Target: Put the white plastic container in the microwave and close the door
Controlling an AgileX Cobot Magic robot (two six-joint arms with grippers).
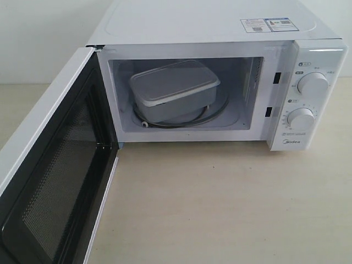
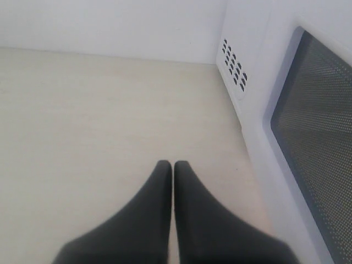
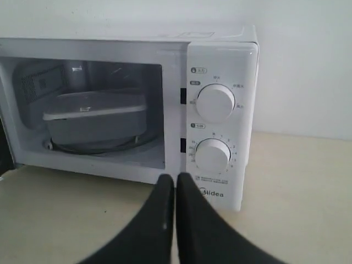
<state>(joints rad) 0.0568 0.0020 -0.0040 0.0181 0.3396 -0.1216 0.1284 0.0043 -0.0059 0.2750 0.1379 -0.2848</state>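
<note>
The white plastic container (image 1: 175, 91) sits inside the white microwave (image 1: 220, 33) on the turntable ring, lid on; the right wrist view shows that container (image 3: 96, 115) through the open front. The door (image 1: 52, 181) hangs wide open to the left, mesh window facing inward. My left gripper (image 2: 173, 165) is shut and empty, hovering over the table beside the door's outer face (image 2: 313, 137). My right gripper (image 3: 176, 177) is shut and empty too, in front of the microwave's dial panel (image 3: 217, 121). Neither gripper shows in the exterior view.
A pale wooden tabletop (image 1: 220, 203) stretches in front of the microwave. A white wall (image 2: 110, 22) stands behind. Vent slots (image 2: 234, 63) mark the microwave's side near the door hinge.
</note>
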